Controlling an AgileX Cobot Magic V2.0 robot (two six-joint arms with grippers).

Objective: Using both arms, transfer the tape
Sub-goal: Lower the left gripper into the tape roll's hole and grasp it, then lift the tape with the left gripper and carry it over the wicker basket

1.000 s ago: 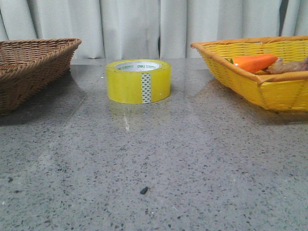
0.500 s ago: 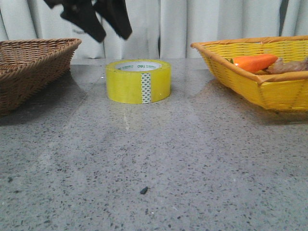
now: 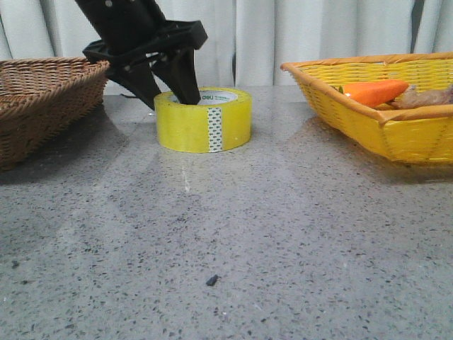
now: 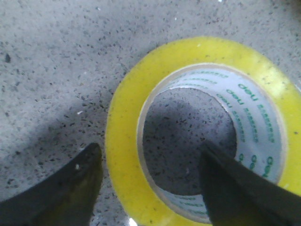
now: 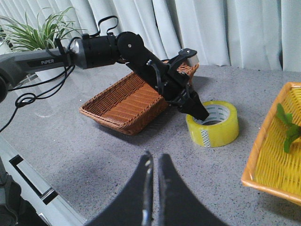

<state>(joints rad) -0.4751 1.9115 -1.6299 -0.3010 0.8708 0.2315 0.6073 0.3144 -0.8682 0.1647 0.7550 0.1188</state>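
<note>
The yellow tape roll (image 3: 204, 120) lies flat on the grey table, white printed core up, patterned end strip facing the front camera. My left gripper (image 3: 167, 98) is open and straddles the roll's left wall: one finger outside, one inside the core. The left wrist view shows the roll (image 4: 123, 155) between the two dark fingers (image 4: 66, 188). The right wrist view shows the tape (image 5: 214, 123) with the left arm on it. My right gripper (image 5: 154, 162) is shut and empty, high above the table, out of the front view.
A brown wicker basket (image 3: 42, 99) stands at the left, close to the left arm. A yellow wicker basket (image 3: 382, 113) at the right holds an orange carrot-like item (image 3: 374, 92). A potted plant (image 5: 33, 33) stands beyond the table. A small dark speck (image 3: 211, 280) lies near the front.
My left gripper has come down from above, from out of view to the tape, and now straddles the roll's left wall. The tape has not moved.
</note>
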